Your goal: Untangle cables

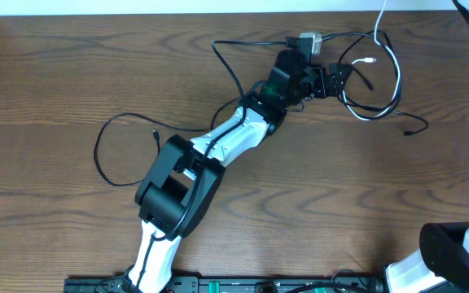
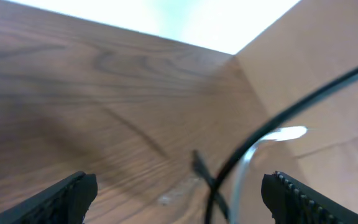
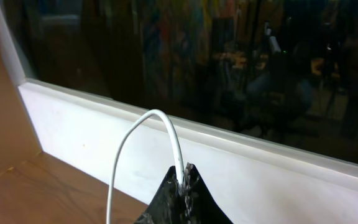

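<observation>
I see my left gripper (image 1: 334,80) released right of centre, above at least two thin black cords (image 1: 116,130) and one thin white cord (image 1: 397,77) — my right gripper (image 3: 184,183) clenches the white one.

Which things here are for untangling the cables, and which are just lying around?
For the job: black cables, white cable, open left gripper, right gripper shut on the white cable.
Just there, not part of it: wooden table, white ledge, dark window.
</observation>
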You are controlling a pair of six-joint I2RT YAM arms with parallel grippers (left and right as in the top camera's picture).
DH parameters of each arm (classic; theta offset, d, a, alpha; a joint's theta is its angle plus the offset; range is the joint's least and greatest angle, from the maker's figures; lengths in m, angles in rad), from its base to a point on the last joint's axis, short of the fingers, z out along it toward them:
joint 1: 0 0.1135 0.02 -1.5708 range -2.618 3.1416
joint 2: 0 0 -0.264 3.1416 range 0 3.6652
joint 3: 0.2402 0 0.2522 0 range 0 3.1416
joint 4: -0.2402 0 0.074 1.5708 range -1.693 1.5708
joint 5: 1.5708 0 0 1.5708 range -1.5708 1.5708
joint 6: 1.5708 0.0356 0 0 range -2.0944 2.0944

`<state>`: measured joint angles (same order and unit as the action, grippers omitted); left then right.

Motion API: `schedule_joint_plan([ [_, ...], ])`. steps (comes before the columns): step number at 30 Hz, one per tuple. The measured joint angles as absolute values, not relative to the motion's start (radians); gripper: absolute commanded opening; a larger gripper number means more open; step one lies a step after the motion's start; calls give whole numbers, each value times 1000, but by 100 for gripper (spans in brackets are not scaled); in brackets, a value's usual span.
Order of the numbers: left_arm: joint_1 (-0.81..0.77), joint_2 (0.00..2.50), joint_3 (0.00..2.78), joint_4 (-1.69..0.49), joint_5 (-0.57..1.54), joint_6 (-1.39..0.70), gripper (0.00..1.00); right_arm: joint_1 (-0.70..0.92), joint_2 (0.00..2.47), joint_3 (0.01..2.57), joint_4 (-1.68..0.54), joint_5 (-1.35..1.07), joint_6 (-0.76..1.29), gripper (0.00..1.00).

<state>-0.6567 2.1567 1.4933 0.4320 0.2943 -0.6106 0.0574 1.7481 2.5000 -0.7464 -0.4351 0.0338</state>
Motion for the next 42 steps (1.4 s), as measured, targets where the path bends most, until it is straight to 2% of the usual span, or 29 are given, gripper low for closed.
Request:
schedule_joint_plan([
  [7, -702, 2243, 1506, 373, 161, -611, 83, 88, 1748, 2500, -743, -449, 39, 1],
  [18, -647, 2287, 1522, 109, -34, -584, 82, 88, 1752, 2500, -721, -484, 54, 1],
  [24, -595, 2265, 1553, -114, -126, -516, 65, 52, 1752, 2500, -721, -498, 65, 1],
  [29, -519, 2251, 1561, -245, -181, -493, 55, -34, 1752, 2500, -711, -469, 101, 1],
  [32, -480, 2246, 1563, -296, -194, -492, 44, -97, 1752, 2500, -703, -444, 125, 1],
  [34, -459, 2241, 1564, -323, -199, -491, 30, -146, 1753, 2500, -703, -434, 142, 1],
  [36, -445, 2235, 1564, -345, -200, -477, 24, -193, 1759, 2500, -706, -428, 158, 1],
  [40, -428, 2215, 1557, -385, -188, -435, 19, -237, 1784, 2500, -727, -413, 175, 1],
  [42, -424, 2192, 1542, -408, -186, -412, 13, -239, 1805, 2500, -743, -399, 177, 1],
])
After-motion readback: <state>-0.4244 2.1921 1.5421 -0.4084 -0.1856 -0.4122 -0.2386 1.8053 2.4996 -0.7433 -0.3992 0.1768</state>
